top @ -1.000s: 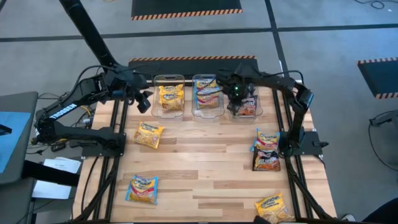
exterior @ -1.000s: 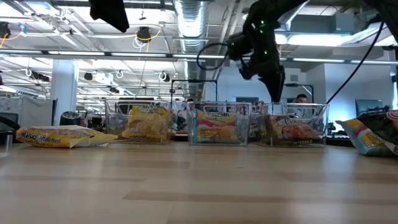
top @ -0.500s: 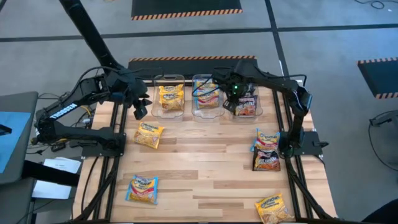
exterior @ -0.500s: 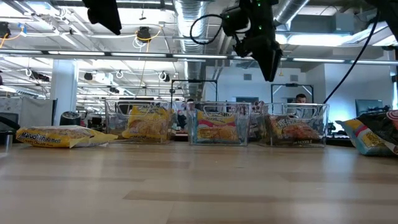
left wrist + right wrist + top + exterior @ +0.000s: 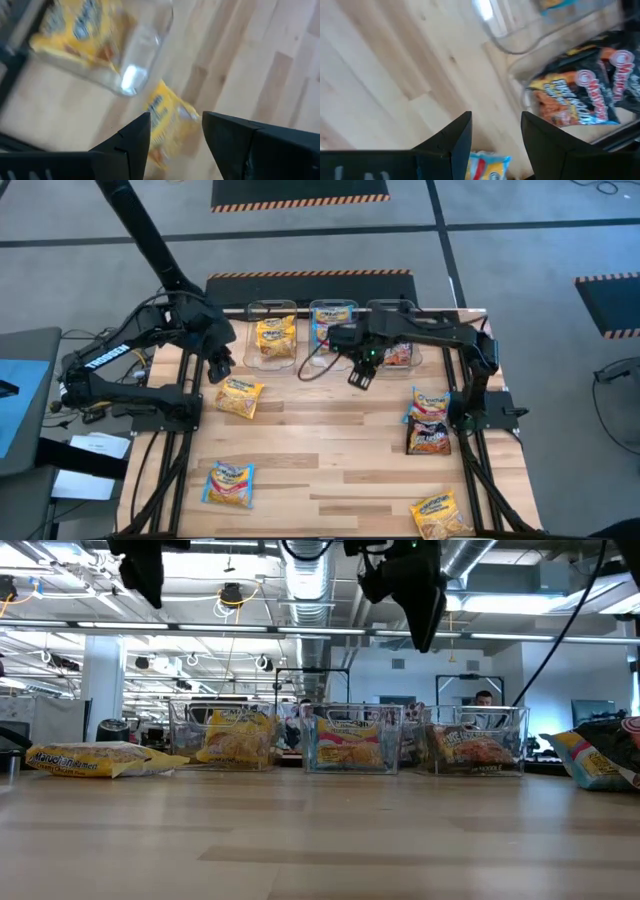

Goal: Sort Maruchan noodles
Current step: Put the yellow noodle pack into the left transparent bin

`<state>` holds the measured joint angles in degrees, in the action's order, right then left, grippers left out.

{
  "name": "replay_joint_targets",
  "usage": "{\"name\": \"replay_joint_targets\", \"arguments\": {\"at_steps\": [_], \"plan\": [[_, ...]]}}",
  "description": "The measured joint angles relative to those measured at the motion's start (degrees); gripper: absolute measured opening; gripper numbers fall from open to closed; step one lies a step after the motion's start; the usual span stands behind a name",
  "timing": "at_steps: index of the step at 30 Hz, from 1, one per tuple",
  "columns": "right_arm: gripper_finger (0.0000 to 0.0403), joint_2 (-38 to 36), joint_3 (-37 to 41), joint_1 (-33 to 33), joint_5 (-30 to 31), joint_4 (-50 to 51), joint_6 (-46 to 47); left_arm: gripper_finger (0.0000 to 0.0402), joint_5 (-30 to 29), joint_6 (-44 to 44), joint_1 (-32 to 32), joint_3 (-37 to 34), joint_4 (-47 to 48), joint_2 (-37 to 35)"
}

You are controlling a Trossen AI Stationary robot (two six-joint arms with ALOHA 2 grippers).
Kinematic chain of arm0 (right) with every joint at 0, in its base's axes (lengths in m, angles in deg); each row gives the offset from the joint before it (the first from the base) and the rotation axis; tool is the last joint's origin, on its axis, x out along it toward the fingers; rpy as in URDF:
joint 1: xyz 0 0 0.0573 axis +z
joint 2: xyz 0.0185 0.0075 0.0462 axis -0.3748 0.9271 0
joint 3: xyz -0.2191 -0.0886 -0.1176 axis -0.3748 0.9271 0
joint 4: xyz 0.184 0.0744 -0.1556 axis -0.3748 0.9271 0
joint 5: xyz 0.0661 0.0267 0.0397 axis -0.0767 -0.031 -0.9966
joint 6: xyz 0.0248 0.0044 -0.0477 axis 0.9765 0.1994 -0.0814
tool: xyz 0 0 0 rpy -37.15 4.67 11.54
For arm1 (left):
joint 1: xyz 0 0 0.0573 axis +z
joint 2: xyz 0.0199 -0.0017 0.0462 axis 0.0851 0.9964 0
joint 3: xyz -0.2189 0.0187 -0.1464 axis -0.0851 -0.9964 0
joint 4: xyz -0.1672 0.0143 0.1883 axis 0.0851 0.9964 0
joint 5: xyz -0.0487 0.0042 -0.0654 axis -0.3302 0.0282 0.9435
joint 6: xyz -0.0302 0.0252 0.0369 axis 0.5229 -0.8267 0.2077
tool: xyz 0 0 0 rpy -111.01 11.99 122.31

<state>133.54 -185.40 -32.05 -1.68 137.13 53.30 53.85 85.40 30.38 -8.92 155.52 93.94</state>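
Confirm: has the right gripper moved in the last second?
Yes. In the high view the right gripper has left the right bin with the dark packet and now hangs, open and empty, over bare table in front of the middle bin.

Showing yellow-orange noodle packets (image 5: 240,397), light blue ones with pink (image 5: 229,484), a maroon-black packet (image 5: 428,442), clear bins (image 5: 271,310), pale wood table (image 5: 340,440).

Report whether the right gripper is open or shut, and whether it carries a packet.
Open and empty: the right gripper shows a clear gap between its fingers, with table and part of a packet lying below seen through it.
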Motion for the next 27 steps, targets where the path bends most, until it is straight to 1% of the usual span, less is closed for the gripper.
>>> {"name": "replay_joint_targets", "arguments": {"at_steps": [2,5,7,11,17,20,25,27], "plan": [[0.0193,0.00,0.00,1.92,-0.02,0.00,1.16,0.0167,1.78,1.34,-0.01,-0.75,0.93,0.14],[0.0193,0.00,0.00,4.54,-0.01,0.00,2.65,0.0167,5.19,2.68,-0.29,-3.39,1.32,0.08],[0.0193,0.00,0.00,6.15,-0.08,0.00,3.59,0.0167,6.40,3.42,-0.90,-5.33,1.36,0.10],[0.0193,0.00,0.00,8.91,-2.08,-0.02,5.57,0.0166,8.81,5.52,-3.29,-9.72,1.49,0.10],[0.0193,0.00,0.00,12.17,-2.58,0.00,8.42,0.0166,11.01,10.33,-8.47,-15.28,1.19,0.08],[0.0193,0.00,0.00,13.32,-2.59,0.00,10.19,0.0166,11.02,12.26,-11.32,-17.48,1.12,0.08],[0.0193,0.00,0.00,15.18,-2.58,0.01,12.19,0.0166,10.57,17.41,-16.77,-21.64,-1.42,-1.08],[0.0193,0.00,0.00,15.94,-2.58,0.00,12.90,0.0166,10.25,20.55,-19.42,-23.83,-4.17,-2.53]]}}
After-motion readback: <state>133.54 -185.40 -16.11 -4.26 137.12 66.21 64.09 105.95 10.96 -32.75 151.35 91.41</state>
